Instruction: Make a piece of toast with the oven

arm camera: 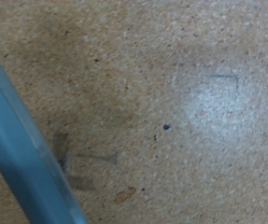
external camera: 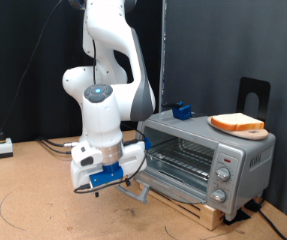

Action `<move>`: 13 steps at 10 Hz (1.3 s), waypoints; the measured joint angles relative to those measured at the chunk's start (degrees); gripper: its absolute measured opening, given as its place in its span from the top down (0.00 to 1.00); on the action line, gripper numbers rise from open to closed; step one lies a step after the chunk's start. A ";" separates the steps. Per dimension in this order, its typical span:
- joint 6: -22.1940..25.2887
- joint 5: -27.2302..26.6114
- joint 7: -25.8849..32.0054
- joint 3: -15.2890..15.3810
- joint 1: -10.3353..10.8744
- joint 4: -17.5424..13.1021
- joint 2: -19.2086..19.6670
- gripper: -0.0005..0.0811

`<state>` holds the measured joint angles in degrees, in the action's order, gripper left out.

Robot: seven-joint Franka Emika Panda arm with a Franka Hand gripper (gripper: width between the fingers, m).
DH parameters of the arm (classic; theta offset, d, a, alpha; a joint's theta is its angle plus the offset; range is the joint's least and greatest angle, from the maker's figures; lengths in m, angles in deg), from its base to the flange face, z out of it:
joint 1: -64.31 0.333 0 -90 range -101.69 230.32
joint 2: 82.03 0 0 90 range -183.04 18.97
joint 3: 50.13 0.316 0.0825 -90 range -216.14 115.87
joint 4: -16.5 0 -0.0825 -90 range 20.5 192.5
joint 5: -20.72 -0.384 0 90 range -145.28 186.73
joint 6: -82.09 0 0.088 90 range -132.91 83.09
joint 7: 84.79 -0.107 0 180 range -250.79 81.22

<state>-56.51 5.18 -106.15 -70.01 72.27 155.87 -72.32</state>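
Gripper (external camera: 103,187): low beside the open door (external camera: 141,190); fingers fully open.
Toast (external camera: 237,123): on round board (external camera: 251,132) on top of toaster oven (external camera: 208,158), not loaded.
Wrist view: only wooden table (arm camera: 171,93), blurred blue edge.

From my remote seat I see a brown chipboard table (external camera: 28,205) carrying everything. On it, toward the exterior view's right, a pale wooden pallet (external camera: 198,209) lies flat, and the oven (external camera: 208,155) stands on that, its glass door (external camera: 141,188) dropped open with its edge close to the table. At the exterior view's left edge a small white box (external camera: 2,148) sits on the surface, with dark cables (external camera: 53,143) trailing along the back. Thin drawn lines mark the bare front area. In the wrist view I see only speckled board (arm camera: 171,112) with faint marks and a blue-grey edge (arm camera: 21,149) crossing one corner.
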 joint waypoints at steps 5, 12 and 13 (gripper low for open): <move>-3.35 -0.06 0.87 0.33 0.01 -1.61 4.92 0.00; -8.50 -0.45 1.42 -0.83 -1.80 -1.86 9.25 0.00; -9.11 -1.79 3.46 -0.82 -2.92 -1.90 8.73 0.00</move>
<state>-65.62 3.39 -102.69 -70.83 69.35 153.97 -63.59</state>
